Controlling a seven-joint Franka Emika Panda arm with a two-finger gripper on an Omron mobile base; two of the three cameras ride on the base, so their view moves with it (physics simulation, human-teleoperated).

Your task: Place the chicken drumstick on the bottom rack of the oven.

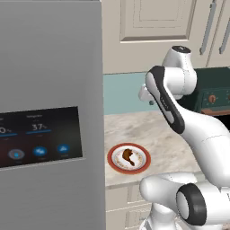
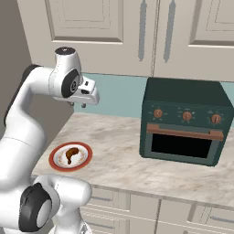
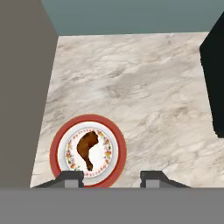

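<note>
Here the marble counter (image 2: 123, 151) runs wide between a tall grey fridge (image 1: 49, 112) on the arm's left and a dark green toaster oven (image 2: 185, 123) on its right, with cream cupboards (image 2: 119, 32) above, and this toaster oven is the oven the task names; only its bottom rack can't be made out, so where the load must finally go is not to be judged from here. On the counter near its front edge, close beside the fridge wall, sits a red-rimmed plate (image 3: 56, 142), and on it lies the chicken drumstick (image 3: 87, 148). The gripper (image 3: 111, 178) hangs high above the counter, pointing down, its two dark tips spread apart with nothing between them. In the hand view the drumstick lies below and off to the left of the line between the tips, so the hand likely has to shift that way as well as come down. The drumstick's long axis runs from the plump end, farther from the tips, to the thin bone end nearer them, roughly across the line joining the two tips, which suits a pinch over its width. The tips themselves show in full above the picture's lower edge, and in the base views the fingers are too small to read
</note>
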